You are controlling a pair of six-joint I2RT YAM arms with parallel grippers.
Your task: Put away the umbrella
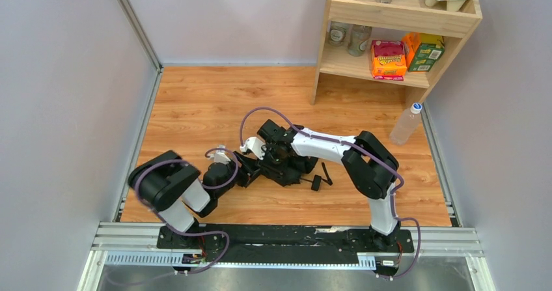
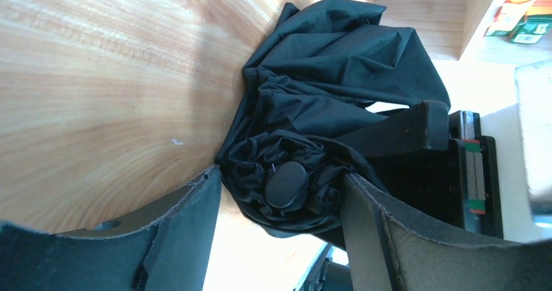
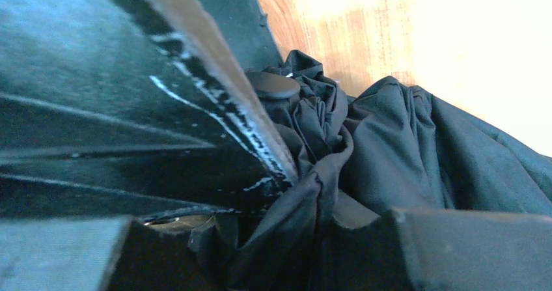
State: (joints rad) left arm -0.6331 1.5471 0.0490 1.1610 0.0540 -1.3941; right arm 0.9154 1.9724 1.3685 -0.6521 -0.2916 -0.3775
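The umbrella (image 1: 291, 165) lies as a crumpled black bundle on the wooden floor, between the two arms. Its small handle (image 1: 316, 183) and strap point toward the near right. My left gripper (image 1: 250, 172) comes in from the left. In the left wrist view its jaws (image 2: 281, 175) stand wide apart around the bunched top end, where a round black cap (image 2: 286, 183) sits between the fingertips. My right gripper (image 1: 276, 155) reaches in from the right and is shut on a fold of the umbrella's fabric (image 3: 306, 222). Most of the umbrella's shaft is hidden under the cloth.
A wooden shelf (image 1: 397, 40) with boxes, jars and cups stands at the back right. A clear plastic bottle (image 1: 406, 123) stands on the floor beside it. Grey walls close in left and right, and a metal rail (image 1: 286, 239) runs along the near edge.
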